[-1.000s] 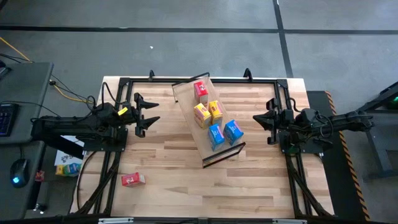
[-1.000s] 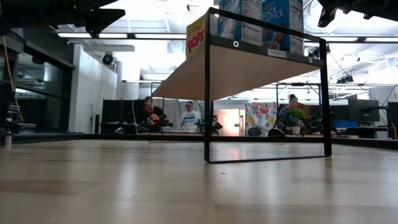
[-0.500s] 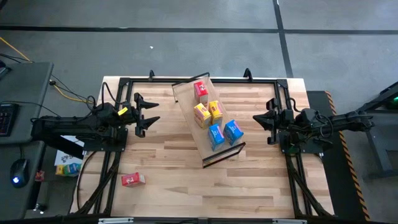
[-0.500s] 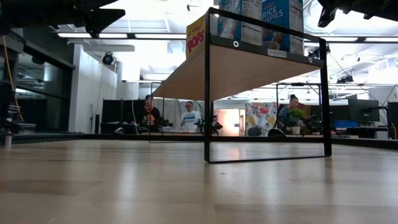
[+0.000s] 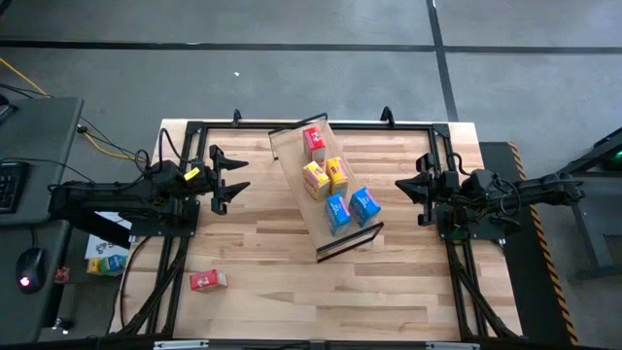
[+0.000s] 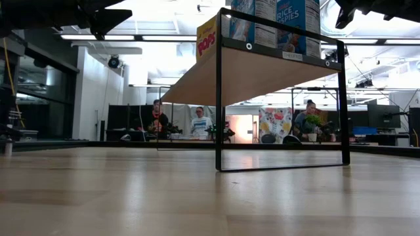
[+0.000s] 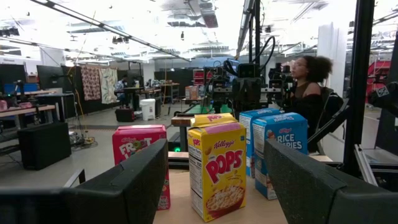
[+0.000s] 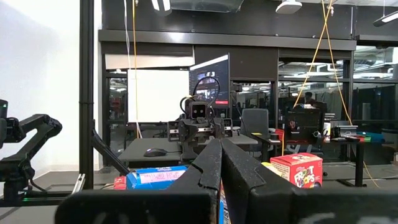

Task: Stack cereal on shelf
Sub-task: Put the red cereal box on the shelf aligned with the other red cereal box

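The shelf (image 5: 303, 201), a light-wood board on a thin dark frame, stands slantwise at the table's middle. On it stand a red cereal box (image 5: 313, 142), two yellow boxes (image 5: 315, 180) and two blue boxes (image 5: 364, 205). A second red box (image 5: 207, 280) lies on the tabletop near the front left. My left gripper (image 5: 236, 173) is open and empty, left of the shelf; its wrist view faces the red (image 7: 142, 162), yellow (image 7: 216, 171) and blue (image 7: 280, 155) boxes. My right gripper (image 5: 398, 184) is shut and empty, right of the shelf.
A black metal frame (image 5: 292, 124) runs along the table's far edge and sides. In the low view the shelf board (image 6: 262, 72) stands raised on its dark frame above the tabletop. People sit in the room beyond the table (image 6: 200, 124).
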Controlling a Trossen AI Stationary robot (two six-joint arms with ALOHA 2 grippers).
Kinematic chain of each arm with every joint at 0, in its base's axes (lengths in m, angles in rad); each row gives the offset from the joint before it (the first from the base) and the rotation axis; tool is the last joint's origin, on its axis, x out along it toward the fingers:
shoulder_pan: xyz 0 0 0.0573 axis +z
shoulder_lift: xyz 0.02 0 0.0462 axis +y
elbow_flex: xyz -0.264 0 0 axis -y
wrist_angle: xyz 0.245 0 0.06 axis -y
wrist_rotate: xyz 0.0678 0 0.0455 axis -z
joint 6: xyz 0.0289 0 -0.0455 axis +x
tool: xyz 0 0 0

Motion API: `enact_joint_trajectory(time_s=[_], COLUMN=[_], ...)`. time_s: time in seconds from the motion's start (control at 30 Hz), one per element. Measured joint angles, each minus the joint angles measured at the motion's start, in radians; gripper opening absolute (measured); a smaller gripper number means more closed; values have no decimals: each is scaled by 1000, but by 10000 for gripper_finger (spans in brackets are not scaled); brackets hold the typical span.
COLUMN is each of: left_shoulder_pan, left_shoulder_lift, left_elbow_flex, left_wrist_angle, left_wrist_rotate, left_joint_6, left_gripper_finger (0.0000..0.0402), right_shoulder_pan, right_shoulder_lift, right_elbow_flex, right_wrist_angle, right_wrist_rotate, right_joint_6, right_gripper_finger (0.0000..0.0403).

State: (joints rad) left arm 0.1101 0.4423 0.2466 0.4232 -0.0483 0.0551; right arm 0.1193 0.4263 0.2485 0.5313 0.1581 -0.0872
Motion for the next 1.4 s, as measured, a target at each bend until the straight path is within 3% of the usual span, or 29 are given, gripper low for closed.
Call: enact_joint_trajectory(time_s=[0.47, 0.73, 0.97, 1.07, 1.2, 1.4], left_shoulder_pan=[0, 0, -1, -8, -54, -284], left_shoulder_lift=[0, 0, 16, 45, 127, 312], left_elbow_flex=[0, 0, 44, 145, 348, 615], left_wrist_angle=[0, 0, -35, -162, -517, -982], left_wrist_rotate=[1, 65, 90, 170, 270, 253], left_joint_6=[0, -3, -97, -109, -126, -312], left_gripper_finger=[257, 257, 257, 257, 257, 257], right_shoulder_pan=[0, 0, 0, 0, 0, -1], right_shoulder_lift=[0, 0, 0, 0, 0, 0], right_elbow_flex=[0, 0, 0, 0, 0, 0], right_wrist_angle=[-4, -5, -5, -4, -4, -13], right_wrist_rotate=[0, 0, 0, 0, 0, 1], right_joint_6=[0, 0, 11, 8, 8, -7], right_gripper_finger=[0, 0, 0, 0, 0, 0])
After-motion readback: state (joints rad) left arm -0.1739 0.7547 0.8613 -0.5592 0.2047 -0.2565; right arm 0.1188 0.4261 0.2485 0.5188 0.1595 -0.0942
